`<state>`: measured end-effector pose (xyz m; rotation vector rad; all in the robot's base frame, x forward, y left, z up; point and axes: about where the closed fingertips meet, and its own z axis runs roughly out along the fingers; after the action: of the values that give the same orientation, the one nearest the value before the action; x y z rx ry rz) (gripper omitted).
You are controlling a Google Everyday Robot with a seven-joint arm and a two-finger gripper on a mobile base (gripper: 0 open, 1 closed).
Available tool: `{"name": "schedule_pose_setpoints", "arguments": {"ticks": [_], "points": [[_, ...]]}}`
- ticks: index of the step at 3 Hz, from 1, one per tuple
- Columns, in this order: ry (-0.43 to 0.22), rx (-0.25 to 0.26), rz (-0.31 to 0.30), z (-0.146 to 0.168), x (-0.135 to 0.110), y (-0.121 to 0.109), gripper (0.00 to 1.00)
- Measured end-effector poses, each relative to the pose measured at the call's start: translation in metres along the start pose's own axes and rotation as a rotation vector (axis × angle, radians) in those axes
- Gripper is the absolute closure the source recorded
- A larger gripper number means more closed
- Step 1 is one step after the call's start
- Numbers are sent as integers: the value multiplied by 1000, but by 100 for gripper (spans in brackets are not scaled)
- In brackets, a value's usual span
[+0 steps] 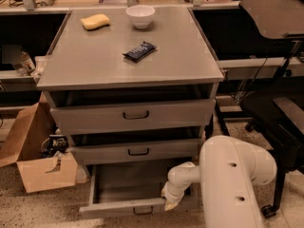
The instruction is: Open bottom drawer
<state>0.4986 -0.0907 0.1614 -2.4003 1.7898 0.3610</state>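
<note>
grey open bottom drawer [124, 186] under hand [170, 204]

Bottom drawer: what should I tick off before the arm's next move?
1. Is the bottom drawer pulled out, tray showing: ok.
2. Is the tool in view, at the drawer's right front corner: ok.
3. Is the black handle free, visible to the tool's left: ok.
4. Is the tool touching the drawer front: cannot tell.
5. Is the cardboard box apart from the drawer's left side: ok.
</note>
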Motion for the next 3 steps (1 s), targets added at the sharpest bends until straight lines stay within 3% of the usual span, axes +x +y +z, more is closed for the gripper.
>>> {"name": "schedule_pose_setpoints", "arguments": {"ticks": [1,2,3], "points": [[-5,-7,-12,-6,-10,21,88],[-7,-7,-12,-5,-10,23,100],[-50,-1,22,2,-9,49,100]]}}
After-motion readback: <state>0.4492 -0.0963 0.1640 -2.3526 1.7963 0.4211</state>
